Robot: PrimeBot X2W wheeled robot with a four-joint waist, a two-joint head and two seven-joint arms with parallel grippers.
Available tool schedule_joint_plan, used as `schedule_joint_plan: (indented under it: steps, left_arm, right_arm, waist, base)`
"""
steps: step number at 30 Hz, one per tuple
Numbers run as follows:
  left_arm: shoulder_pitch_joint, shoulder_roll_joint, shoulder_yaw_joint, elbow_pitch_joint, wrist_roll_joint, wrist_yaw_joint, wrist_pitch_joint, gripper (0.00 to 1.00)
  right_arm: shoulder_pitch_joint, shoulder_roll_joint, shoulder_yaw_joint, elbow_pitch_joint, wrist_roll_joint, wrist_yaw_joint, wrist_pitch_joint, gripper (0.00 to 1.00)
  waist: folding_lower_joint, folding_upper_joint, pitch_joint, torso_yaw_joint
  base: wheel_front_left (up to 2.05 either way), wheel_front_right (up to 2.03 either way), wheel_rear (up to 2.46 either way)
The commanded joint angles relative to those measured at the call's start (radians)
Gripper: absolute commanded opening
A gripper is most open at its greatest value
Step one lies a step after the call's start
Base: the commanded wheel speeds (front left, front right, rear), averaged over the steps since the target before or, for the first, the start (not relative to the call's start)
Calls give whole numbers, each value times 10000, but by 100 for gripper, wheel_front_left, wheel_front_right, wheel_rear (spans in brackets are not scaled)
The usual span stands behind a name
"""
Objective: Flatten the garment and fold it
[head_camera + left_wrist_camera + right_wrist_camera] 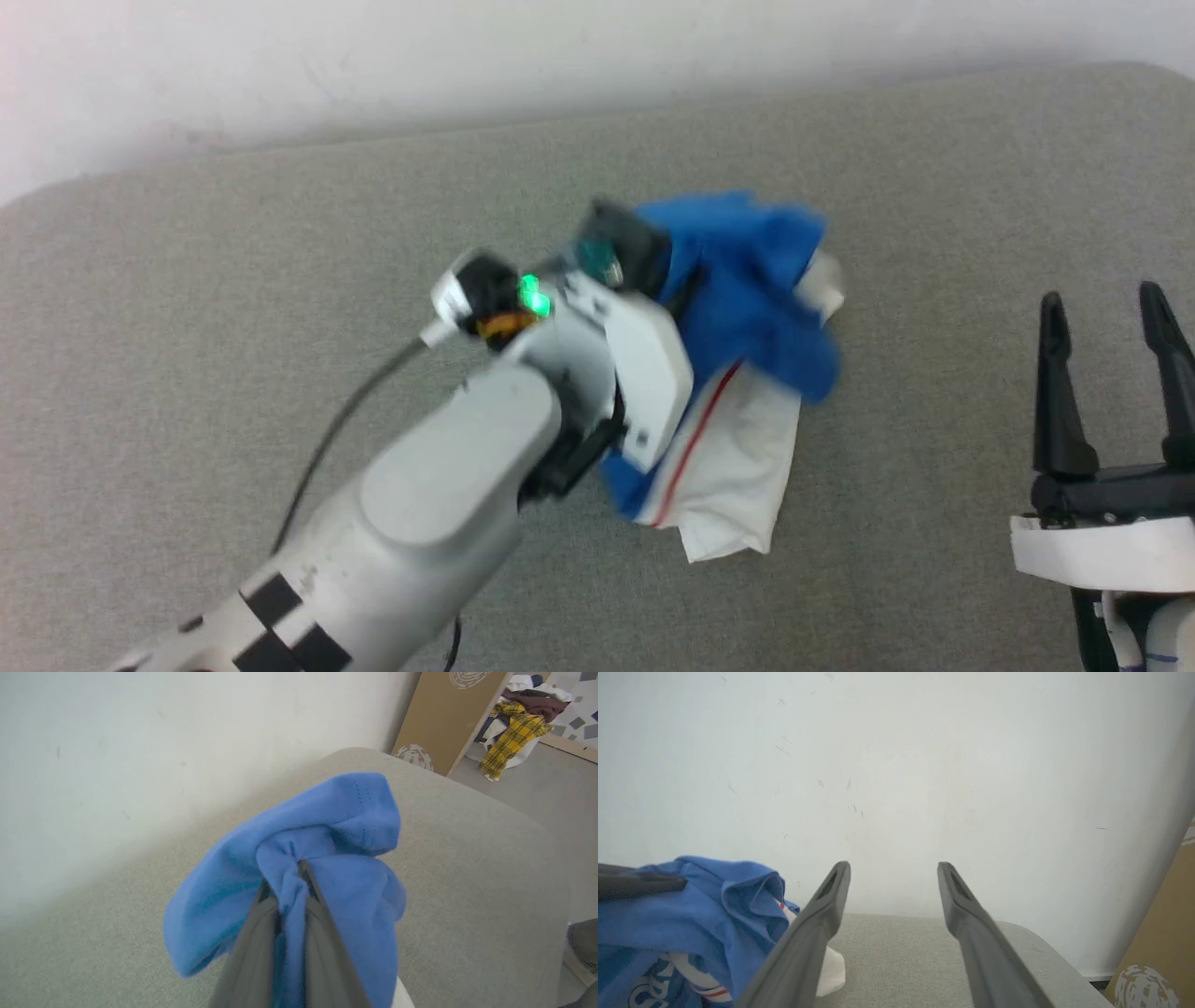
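One wide grey padded surface [187, 327] carries the garment [747, 280], a crumpled blue and white heap near its middle. The left gripper [299, 870] has its fingers closed tight on a blue fold of it, while the right gripper [1102, 299] stands apart at the side, fingers spread wide and holding nothing.

Left tool [284, 877] pinched closed; right tool [1102, 294] spread wide.
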Motion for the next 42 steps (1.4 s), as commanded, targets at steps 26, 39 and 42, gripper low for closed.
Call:
schedule_joint_plan:
  steps: [26,39,42]
  left_arm:
    - [1710,358,875,374,-563,200,-2895,100]
    - [6491,2463,4068,-3252,156,2328,-4831,100]
    - [7881,2253,5068,-4280,1250,2511,-4836,100]
  right_arm:
    - [28,17,232,267,-105,-9,66,100]
    - [819,17,26,524,135,-9,145,100]
    - [1008,17,38,663,228,-9,144,100]
  waist:
    - [-1,-1,-300,473]
    - [-1,-1,-478,626]
    - [-1,-1,-527,688]
  base:
    - [0,0,0]
    - [0,0,0]
    - [0,0,0]
